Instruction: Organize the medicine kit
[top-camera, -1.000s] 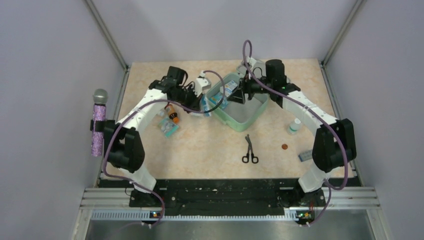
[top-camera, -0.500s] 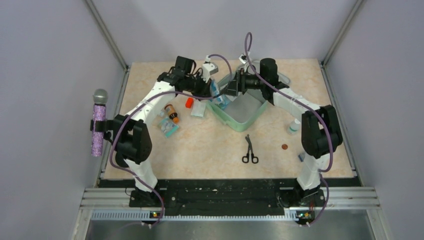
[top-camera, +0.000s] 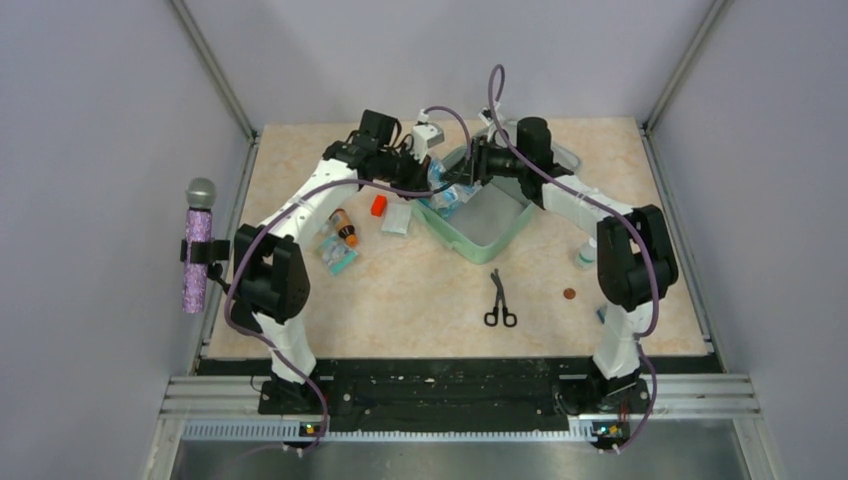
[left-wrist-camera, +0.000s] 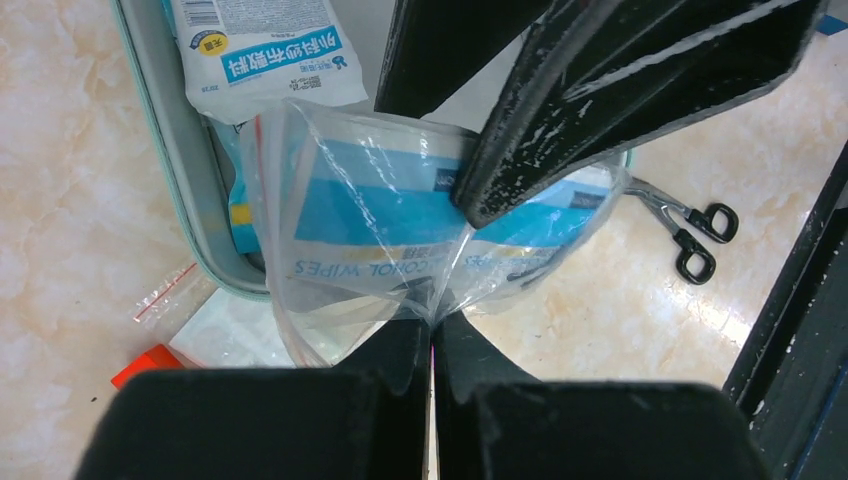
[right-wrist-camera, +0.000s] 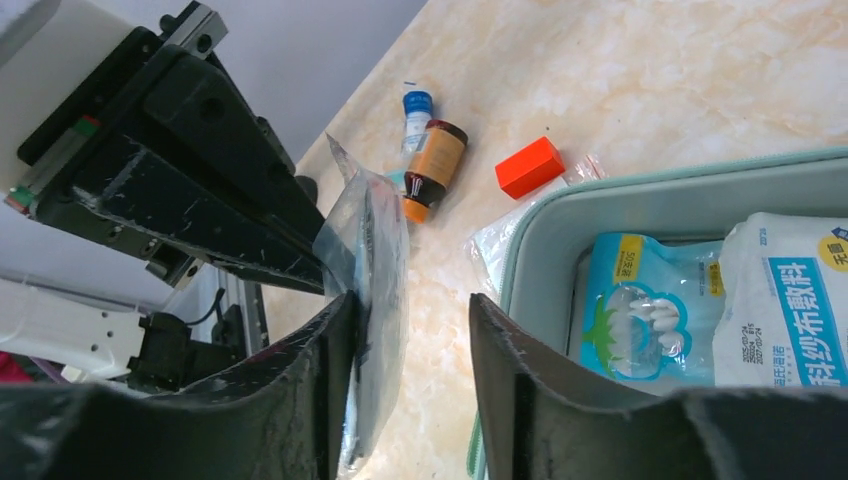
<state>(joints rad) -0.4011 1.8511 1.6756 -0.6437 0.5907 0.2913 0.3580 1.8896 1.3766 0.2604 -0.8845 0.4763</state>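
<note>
The medicine kit (top-camera: 470, 252) is a mint-green box lying open at the back of the table. A white dressing packet (right-wrist-camera: 790, 300) and a cotton swab packet (right-wrist-camera: 640, 310) lie in it. My left gripper (left-wrist-camera: 433, 322) is shut on the edge of a clear bag of alcohol wipes (left-wrist-camera: 370, 230), holding it up above the kit's left wall (left-wrist-camera: 190, 170). My right gripper (right-wrist-camera: 412, 305) is open with a finger on either side of that bag (right-wrist-camera: 375, 270). Its left finger touches the plastic and the other stands apart. In the top view both grippers meet at the bag (top-camera: 443, 190).
Left of the kit lie an orange-capped bottle (top-camera: 343, 226), a red block (top-camera: 378, 205), a white sachet (top-camera: 397, 220) and a teal packet (top-camera: 338, 255). Black scissors (top-camera: 500, 300) lie in front. A small white bottle (top-camera: 588, 252) and a coin (top-camera: 569, 294) sit to the right.
My left gripper carried the bag rightwards to the kit's left edge. My right gripper made a small move over the kit to the bag, and its jaws narrowed around it.
</note>
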